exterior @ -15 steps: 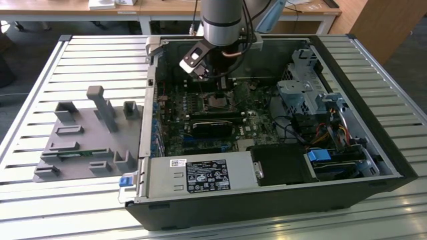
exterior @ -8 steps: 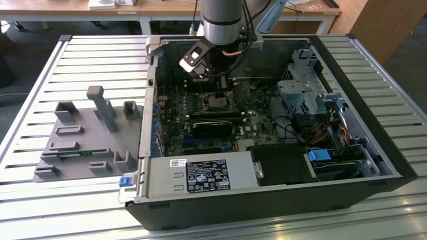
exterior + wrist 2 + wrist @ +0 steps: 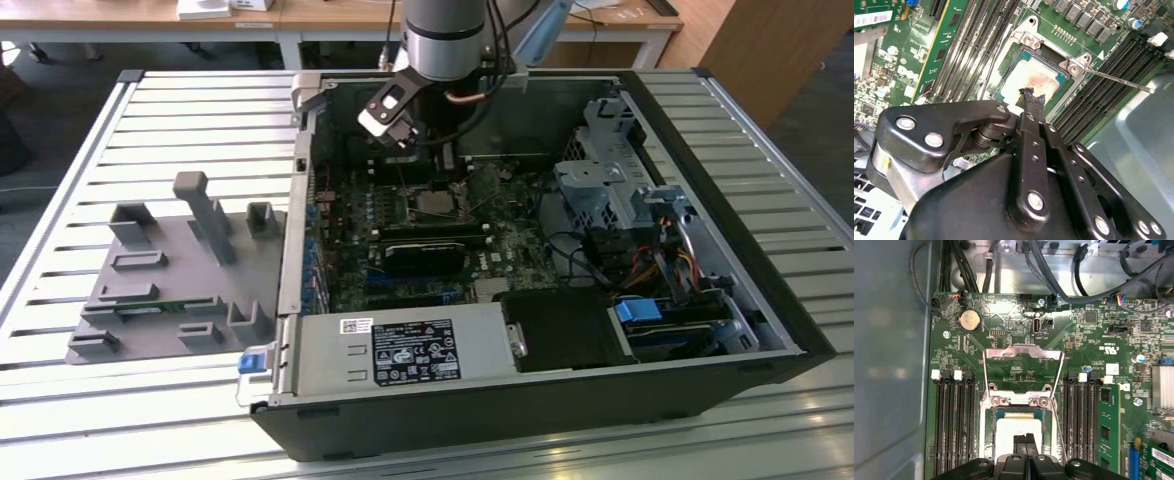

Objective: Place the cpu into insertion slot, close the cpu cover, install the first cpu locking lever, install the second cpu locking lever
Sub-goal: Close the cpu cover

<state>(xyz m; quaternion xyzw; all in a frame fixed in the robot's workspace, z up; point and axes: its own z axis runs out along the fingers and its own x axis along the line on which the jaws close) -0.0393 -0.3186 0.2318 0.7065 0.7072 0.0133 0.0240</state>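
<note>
On the exterior view's left a grey jig [image 3: 147, 300] lies on the slatted table [image 3: 80, 150], well apart from the work. Right of it the open case [image 3: 561, 410] holds the board, and the arm reaches down into its far half. There the gripper [image 3: 1031, 96] hangs right over the slot [image 3: 989, 426], between two banks of memory slots [image 3: 954, 425]. Its fingers are pressed together and grip nothing. Whether the tips touch the chip below cannot be told.

The cpu [image 3: 1009, 432] lies flat inside the slot, square to the rim, so the first step looks done. The cover [image 3: 1023, 352] is raised and tilted back off the slot on its hinge, with board showing through its window. A lever [image 3: 1119, 81] sticks out free beside the slot, unlatched. On the exterior view's right sits the drive cage [image 3: 601, 180].

Judged from this, the work stands between seating the chip and closing the cover. Closing would call for the tips to clear the chip, get behind the cover's free edge and push it through its arc until it lies flat around the chip. A push from the wrong side would only strain the hinge, and the lever must be kept out of the plate's way.
</note>
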